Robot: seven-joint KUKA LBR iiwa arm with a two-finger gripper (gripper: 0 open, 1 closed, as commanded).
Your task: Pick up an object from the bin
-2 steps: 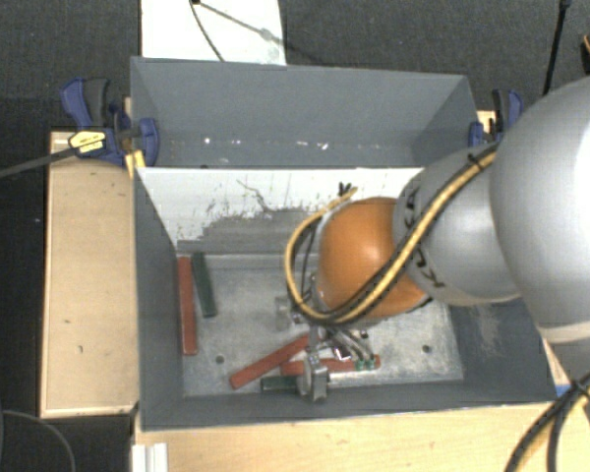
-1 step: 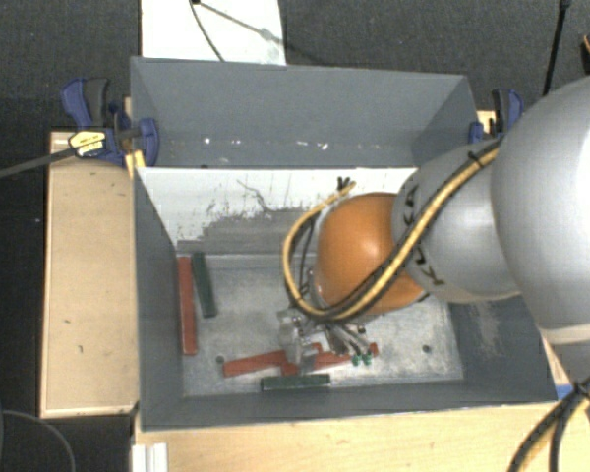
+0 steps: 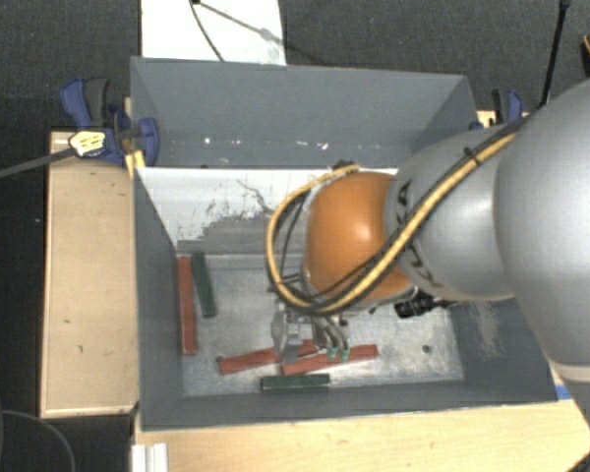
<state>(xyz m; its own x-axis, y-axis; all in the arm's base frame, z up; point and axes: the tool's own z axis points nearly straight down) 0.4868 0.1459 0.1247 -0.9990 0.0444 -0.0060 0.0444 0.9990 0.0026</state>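
- The end effector [image 3: 313, 344] sat low over a flat red bar [image 3: 244, 363] near the bin's [image 3: 155, 293] front wall.
- We could not tell whether it was open or closed.
- The bar's long axis ran left-right.

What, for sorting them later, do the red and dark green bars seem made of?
Red bars: matte, evenly coloured, straight-edged; likely painted wood or plastic, can't tell which. Dark green bars: same dull finish and shape, probably the same stuff. Neither shines like metal.
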